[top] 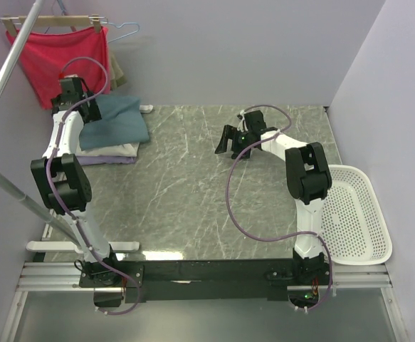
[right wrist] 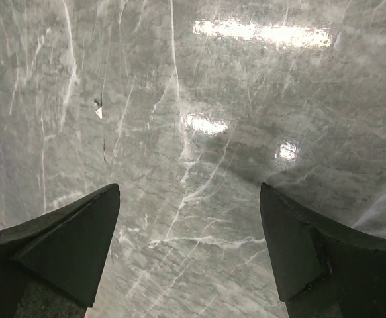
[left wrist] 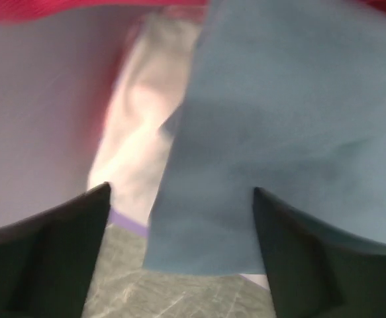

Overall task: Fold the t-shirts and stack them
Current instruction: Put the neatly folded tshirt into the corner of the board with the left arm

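A folded teal-blue t-shirt (top: pixel 114 121) lies on top of a cream-white one (top: pixel 116 150) and a pale lavender one (top: pixel 104 160) at the table's back left. My left gripper (top: pixel 70 91) hovers over the stack's left end, open and empty. In the left wrist view the teal shirt (left wrist: pixel 285 132) spreads between the jaws, with the cream shirt (left wrist: pixel 143 126) and a lavender edge (left wrist: pixel 128 222) beneath. My right gripper (top: pixel 230 140) is open and empty over bare table (right wrist: pixel 193 165) near the back middle.
A red cloth (top: pixel 65 57) hangs on a wooden hanger at the back left, just behind the stack. A white perforated basket (top: pixel 353 214) stands at the table's right edge. A metal pole (top: pixel 8 78) slants along the left side.
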`<state>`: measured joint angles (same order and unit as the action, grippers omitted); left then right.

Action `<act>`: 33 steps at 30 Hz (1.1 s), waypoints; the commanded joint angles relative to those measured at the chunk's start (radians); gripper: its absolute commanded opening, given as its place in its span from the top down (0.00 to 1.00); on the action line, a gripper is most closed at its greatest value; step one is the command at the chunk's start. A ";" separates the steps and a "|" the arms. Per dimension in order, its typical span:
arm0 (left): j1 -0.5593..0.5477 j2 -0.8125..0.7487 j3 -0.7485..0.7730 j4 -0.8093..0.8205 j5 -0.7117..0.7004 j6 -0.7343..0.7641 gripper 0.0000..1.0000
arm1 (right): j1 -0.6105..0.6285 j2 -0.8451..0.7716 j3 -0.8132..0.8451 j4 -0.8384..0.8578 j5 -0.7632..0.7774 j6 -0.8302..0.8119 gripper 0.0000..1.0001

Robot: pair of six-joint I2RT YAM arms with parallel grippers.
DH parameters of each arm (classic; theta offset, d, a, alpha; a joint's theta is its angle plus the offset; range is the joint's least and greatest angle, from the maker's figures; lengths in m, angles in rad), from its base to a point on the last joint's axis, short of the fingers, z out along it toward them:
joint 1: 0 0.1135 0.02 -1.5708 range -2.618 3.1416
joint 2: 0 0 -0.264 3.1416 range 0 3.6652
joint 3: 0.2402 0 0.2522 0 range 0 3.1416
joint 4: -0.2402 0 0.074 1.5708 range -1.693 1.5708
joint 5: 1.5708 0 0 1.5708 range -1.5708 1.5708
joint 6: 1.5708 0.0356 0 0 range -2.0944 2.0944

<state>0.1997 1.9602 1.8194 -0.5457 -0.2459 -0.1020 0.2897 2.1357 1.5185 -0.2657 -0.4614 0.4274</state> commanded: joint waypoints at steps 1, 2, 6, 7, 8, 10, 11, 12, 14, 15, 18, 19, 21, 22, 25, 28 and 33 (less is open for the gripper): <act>0.007 -0.095 -0.066 0.029 -0.202 -0.076 0.01 | 0.008 0.010 0.012 -0.044 0.012 -0.018 0.07; 0.010 -0.098 -0.045 0.006 -0.190 -0.094 0.01 | 0.011 0.004 0.009 -0.044 0.018 -0.018 0.07; 0.000 -0.166 -0.034 -0.086 -0.084 -0.209 0.00 | 0.014 -0.045 -0.007 -0.053 0.061 -0.016 0.08; -0.028 -0.200 -0.058 -0.047 -0.048 -0.226 0.01 | 0.012 -0.089 -0.038 -0.049 0.122 -0.009 0.08; -0.051 -0.239 -0.137 -0.011 0.021 -0.222 0.01 | 0.011 -0.115 -0.061 -0.041 0.150 -0.009 0.07; -0.140 -0.355 -0.218 0.094 0.055 -0.228 0.01 | 0.014 -0.205 -0.134 -0.027 0.241 -0.006 0.07; -0.173 -0.392 -0.295 0.136 0.126 -0.225 0.01 | 0.012 -0.239 -0.161 -0.023 0.268 -0.009 0.06; -0.236 -0.456 -0.333 0.170 0.155 -0.231 0.01 | 0.012 -0.272 -0.187 -0.017 0.292 -0.012 0.05; -0.285 -0.504 -0.424 0.248 0.235 -0.246 0.01 | 0.014 -0.376 -0.270 0.003 0.367 -0.013 0.00; -0.325 -0.541 -0.451 0.263 0.281 -0.261 0.00 | 0.014 -0.413 -0.299 0.011 0.391 -0.013 0.00; -0.393 -0.578 -0.523 0.296 0.371 -0.300 0.01 | 0.017 -0.555 -0.408 0.034 0.498 -0.024 0.00; -0.414 -0.584 -0.535 0.296 0.367 -0.314 0.00 | 0.017 -0.627 -0.456 0.039 0.523 -0.033 0.00; -0.478 -0.613 -0.586 0.317 0.364 -0.312 0.01 | 0.020 -0.700 -0.504 0.055 0.596 -0.045 0.00; -0.502 -0.630 -0.612 0.334 0.353 -0.314 0.01 | 0.025 -0.777 -0.553 0.075 0.621 -0.047 0.00; -0.577 -0.713 -0.765 0.446 0.315 -0.333 0.01 | 0.043 -0.944 -0.670 0.140 0.726 -0.062 0.00; -0.629 -0.764 -0.851 0.497 0.268 -0.329 0.00 | 0.049 -1.098 -0.779 0.196 0.818 -0.073 0.00; -0.671 -0.803 -0.948 0.510 0.131 -0.321 0.00 | 0.057 -1.250 -0.912 0.288 0.940 -0.113 0.00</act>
<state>-0.4580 1.2152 0.9173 -0.1375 0.0025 -0.4141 0.3401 0.9619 0.6693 -0.1028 0.3134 0.3569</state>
